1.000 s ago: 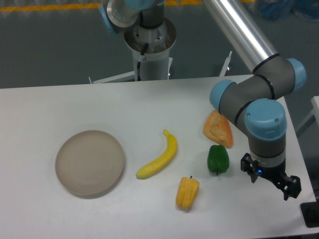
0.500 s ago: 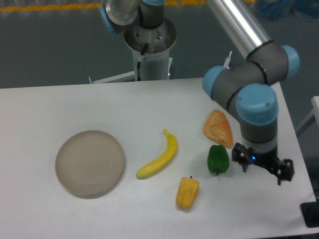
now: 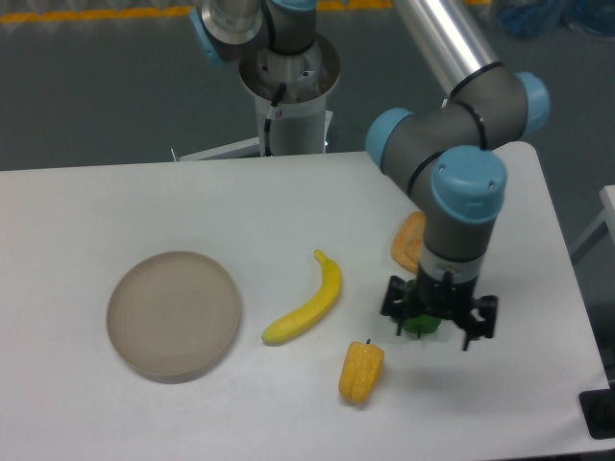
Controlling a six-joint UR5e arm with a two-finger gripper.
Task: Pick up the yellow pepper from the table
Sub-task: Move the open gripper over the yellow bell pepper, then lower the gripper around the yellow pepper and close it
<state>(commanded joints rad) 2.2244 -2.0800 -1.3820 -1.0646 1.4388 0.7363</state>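
The yellow pepper (image 3: 360,373) lies on the white table (image 3: 115,202) near the front edge, its dark stem pointing toward the far edge. My gripper (image 3: 439,321) hangs above the table just right of and behind the pepper, over the green pepper (image 3: 419,325), which it mostly hides. Its fingers (image 3: 392,305) are spread wide and hold nothing.
A long yellow banana (image 3: 307,303) lies left of the gripper. A pale orange wedge (image 3: 407,242) sits behind it, partly hidden by the arm. A round beige plate (image 3: 173,312) sits at the left. The arm's base (image 3: 288,82) stands at the table's far edge.
The gripper has moved left from the table's right edge to above the green pepper, closer to the yellow pepper. Nothing on the table has moved.
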